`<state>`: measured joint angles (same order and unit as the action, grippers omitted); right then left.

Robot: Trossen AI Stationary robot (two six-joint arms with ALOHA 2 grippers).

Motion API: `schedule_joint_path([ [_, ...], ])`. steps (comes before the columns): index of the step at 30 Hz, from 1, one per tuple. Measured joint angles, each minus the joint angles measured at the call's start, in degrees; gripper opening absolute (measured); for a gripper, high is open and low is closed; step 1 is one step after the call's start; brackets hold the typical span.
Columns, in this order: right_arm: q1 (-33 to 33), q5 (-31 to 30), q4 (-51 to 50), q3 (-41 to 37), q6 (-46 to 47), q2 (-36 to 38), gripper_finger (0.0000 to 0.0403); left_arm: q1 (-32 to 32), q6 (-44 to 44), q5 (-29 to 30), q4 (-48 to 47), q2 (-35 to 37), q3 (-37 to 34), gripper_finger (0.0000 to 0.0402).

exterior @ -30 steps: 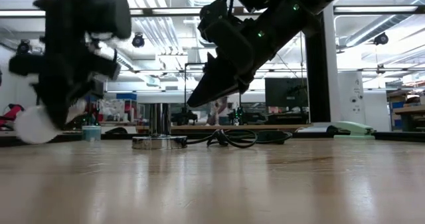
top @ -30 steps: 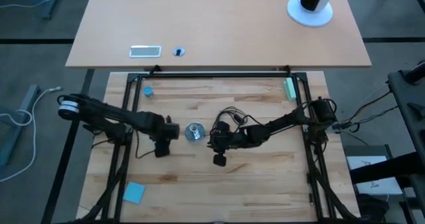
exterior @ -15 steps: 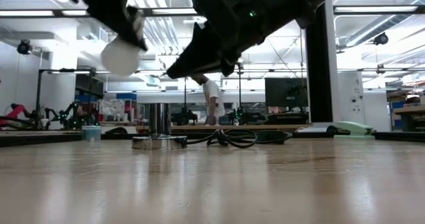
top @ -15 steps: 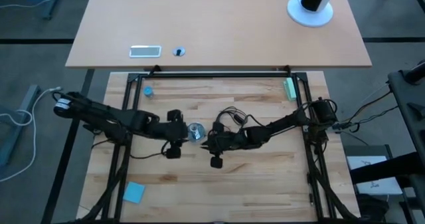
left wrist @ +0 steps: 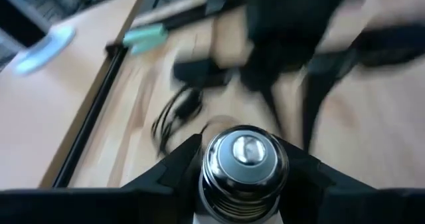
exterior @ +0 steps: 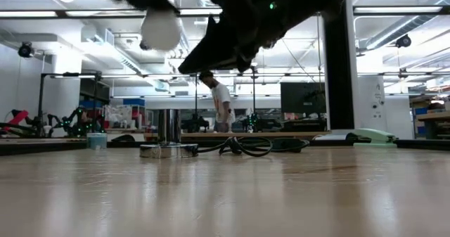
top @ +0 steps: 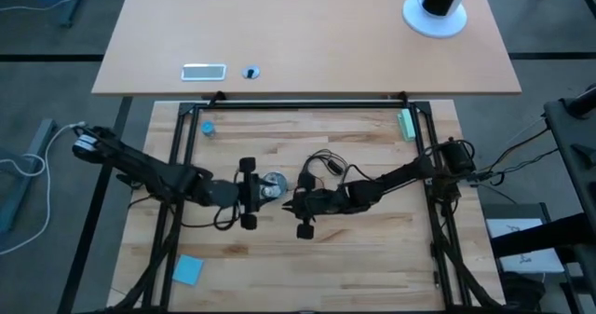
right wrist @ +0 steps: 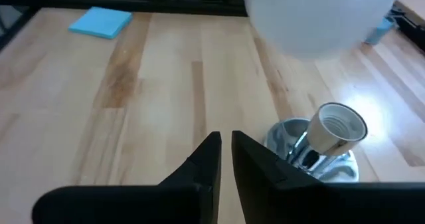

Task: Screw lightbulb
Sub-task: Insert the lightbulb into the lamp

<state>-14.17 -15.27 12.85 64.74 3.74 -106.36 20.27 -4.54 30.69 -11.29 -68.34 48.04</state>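
You have the lightbulb [left wrist: 244, 163] clamped between your left gripper [left wrist: 246, 184] fingers, silvery screw base pointing back in the grip, glass end hanging out. From table level the white globe [exterior: 161, 27] hangs high above the socket [exterior: 168, 133], slightly to its near side and not yet over the opening. Your right gripper [right wrist: 224, 159] sits just beside the socket on the other side, fingers almost together with only a slit between them, holding nothing. Its camera looks straight into the socket's white threaded cup [right wrist: 339, 128], which stands plumb on its silver base disc [right wrist: 292, 134]. From above, both arms crowd the socket [top: 272, 185], with the black cord [top: 321, 160] looping away just behind it. Far beyond it, a blue pad [top: 187, 269] and a small blue cap [top: 207, 128] stay clear of the work.

Here's the risk, as I judge it: bring the bulb down on that upright cup and the threads can cross, or the light disc slides away. Steady the socket first, and watch your grippers don't collide.
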Motion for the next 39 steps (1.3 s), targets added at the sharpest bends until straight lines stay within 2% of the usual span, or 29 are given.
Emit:
schedule_joint_path([
  [5,-1.6,-0.7,-0.5,-1.0,-3.1,2.4,0.0032,0.2,4.9,3.3,2.5,0.0,-6.3,0.0152],
  [11,-2.9,-1.4,8.2,-1.1,-12.0,3.0,0.0032,1.8,2.0,2.6,15.8,0.0,-12.1,0.0145],
  [18,-2.3,-1.9,18.3,-1.2,-18.7,2.8,0.0032,2.8,2.7,2.3,19.1,0.0,-13.3,0.0153],
  [23,-2.1,-5.1,17.3,-0.8,-17.2,2.8,0.0032,3.5,1.9,2.4,25.8,-0.3,-13.8,0.0141],
  [28,-3.1,-6.7,17.8,-1.6,-17.1,3.3,0.0032,3.9,-2.9,3.5,42.0,-0.1,-19.2,0.0140],
  [33,-7.2,-15.5,19.2,-3.7,-22.1,5.3,0.0032,3.9,-6.0,3.5,62.0,0.0,-25.4,0.0144],
  [36,-9.4,-20.1,24.1,-5.5,-25.8,6.4,0.0031,3.9,-8.6,0.6,72.1,-0.2,-27.5,0.0135],
  [39,-10.4,-20.8,32.2,-8.2,-28.0,6.8,0.0024,3.9,-10.7,-3.6,79.4,-0.1,-27.9,0.0134],
])
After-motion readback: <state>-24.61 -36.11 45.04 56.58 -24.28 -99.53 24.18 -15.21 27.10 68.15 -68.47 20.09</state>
